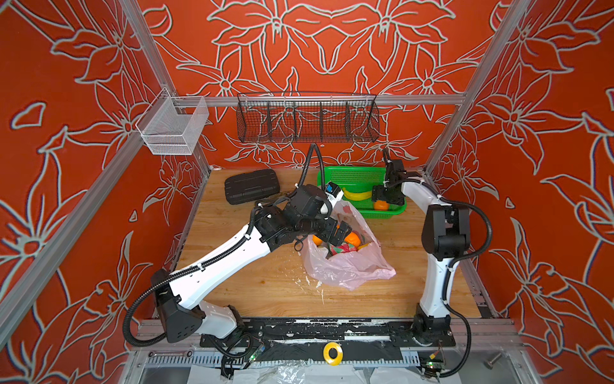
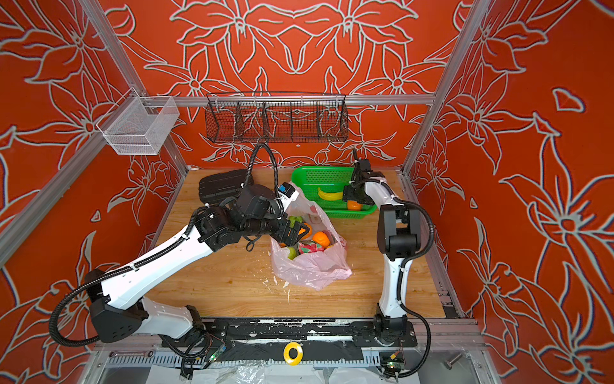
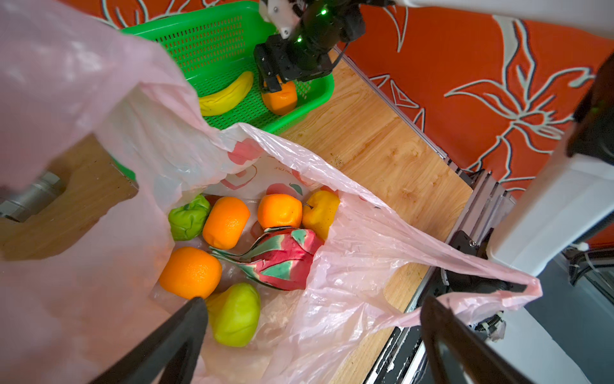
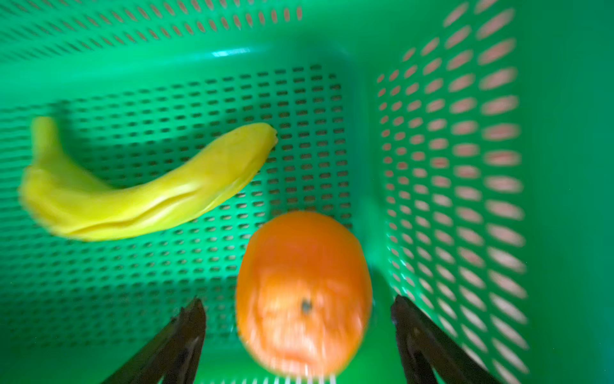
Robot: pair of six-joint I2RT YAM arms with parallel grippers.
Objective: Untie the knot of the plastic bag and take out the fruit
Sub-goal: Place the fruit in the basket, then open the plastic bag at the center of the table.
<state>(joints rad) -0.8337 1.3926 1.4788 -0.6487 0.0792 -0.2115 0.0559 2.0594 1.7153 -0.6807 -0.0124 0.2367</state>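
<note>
In both top views the bag (image 1: 349, 266) (image 2: 312, 269) lay mid-table (image 1: 259, 286) with its mouth open upward and fruit (image 1: 352, 238) showing inside. The left gripper (image 1: 342, 232) hung at the mouth, on the left arm's side. The right gripper (image 1: 382, 198) pointed down into the green basket (image 1: 352, 171) behind the bag, over an orange (image 1: 381, 206) beside a banana (image 1: 357, 194). A black case (image 1: 251, 186) lay at the table's back.

In the left wrist view the left gripper (image 3: 314, 304) had its fingers (image 3: 196, 319) spread wide, gripping nothing, above the open bag (image 3: 349, 232). Inside lay three oranges (image 3: 226, 222), a dragon fruit (image 3: 282, 262), a yellow fruit (image 3: 320, 212), a bumpy green one (image 3: 189, 217) and a pale green one (image 3: 236, 314) nearest the fingers. A handle (image 3: 491, 279) stretched out just beside one finger; whether they touched could not be told. Beyond, the right gripper (image 3: 277, 83) stood over the orange (image 3: 282, 99) in the basket (image 3: 212, 36).

The right wrist view was blurred. The right gripper (image 4: 299, 307) had let go: its fingers (image 4: 189, 332) stood apart, and the orange (image 4: 304, 266) sat between them in the basket's (image 4: 166, 282) corner with a gap on either side. The banana (image 4: 149, 196) lay near it, not touching.
</note>
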